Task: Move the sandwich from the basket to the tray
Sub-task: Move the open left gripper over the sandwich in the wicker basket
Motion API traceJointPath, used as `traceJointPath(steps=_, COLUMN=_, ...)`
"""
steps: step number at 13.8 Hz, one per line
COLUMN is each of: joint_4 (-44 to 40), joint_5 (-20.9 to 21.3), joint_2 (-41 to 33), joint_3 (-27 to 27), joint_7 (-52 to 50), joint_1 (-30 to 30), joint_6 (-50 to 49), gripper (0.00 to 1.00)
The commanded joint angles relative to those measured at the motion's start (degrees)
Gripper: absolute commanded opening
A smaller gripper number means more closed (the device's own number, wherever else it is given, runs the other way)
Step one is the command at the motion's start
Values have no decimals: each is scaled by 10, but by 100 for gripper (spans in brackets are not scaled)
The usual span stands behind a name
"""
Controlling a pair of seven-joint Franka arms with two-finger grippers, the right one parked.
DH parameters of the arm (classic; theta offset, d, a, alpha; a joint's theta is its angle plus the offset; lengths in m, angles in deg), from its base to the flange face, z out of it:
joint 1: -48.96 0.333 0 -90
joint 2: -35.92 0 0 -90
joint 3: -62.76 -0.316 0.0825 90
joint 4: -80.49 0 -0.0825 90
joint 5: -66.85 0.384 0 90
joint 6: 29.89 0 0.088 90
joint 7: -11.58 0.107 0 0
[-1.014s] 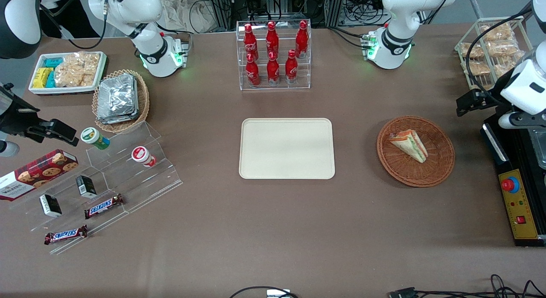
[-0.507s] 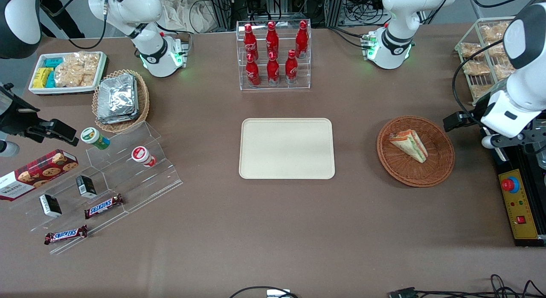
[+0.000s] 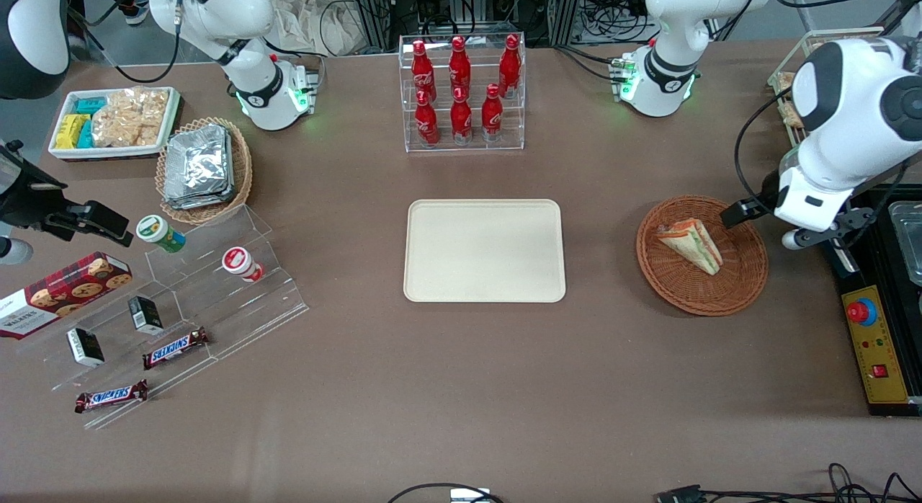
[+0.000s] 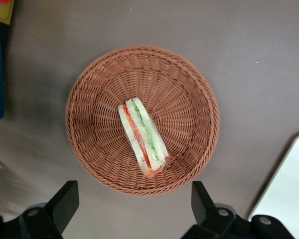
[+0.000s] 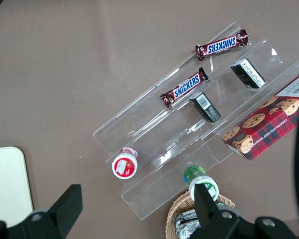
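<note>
The sandwich (image 3: 691, 244), a wrapped white-bread wedge with red, orange and green layers, lies in the round reddish-brown wicker basket (image 3: 742, 287). The cream tray (image 3: 484, 251) sits flat at the table's middle with nothing on it. My gripper (image 3: 814, 233) hangs high beside the basket's rim, on the working arm's end of the table. In the left wrist view the sandwich (image 4: 142, 137) lies in the middle of the basket (image 4: 89, 124). The gripper (image 4: 133, 204) is open, its two black fingers (image 4: 65, 201) spread wide over bare table just outside the rim. A corner of the tray (image 4: 289, 191) shows.
A black control box with a red button (image 3: 861, 312) stands close to the gripper at the table's end. A wire rack of snack packets (image 3: 792, 92) stands farther from the camera. A clear rack of red bottles (image 3: 461, 92) stands farther from the camera than the tray.
The working arm has come down, and its gripper now hangs by the basket's rim. Sandwich, basket and tray have not moved.
</note>
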Motion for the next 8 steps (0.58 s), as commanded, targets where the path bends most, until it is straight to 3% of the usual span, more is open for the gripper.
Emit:
traceJointPath(steps=1, joint_4=54, joint_5=6, joint_2=-23, joint_3=3, joint_7=-36, joint_1=1, joint_6=45, gripper=100)
traceJointPath(steps=8, joint_4=153, joint_5=6, joint_2=-18, joint_3=4, joint_7=-91, joint_1=-1, joint_6=179, gripper=100)
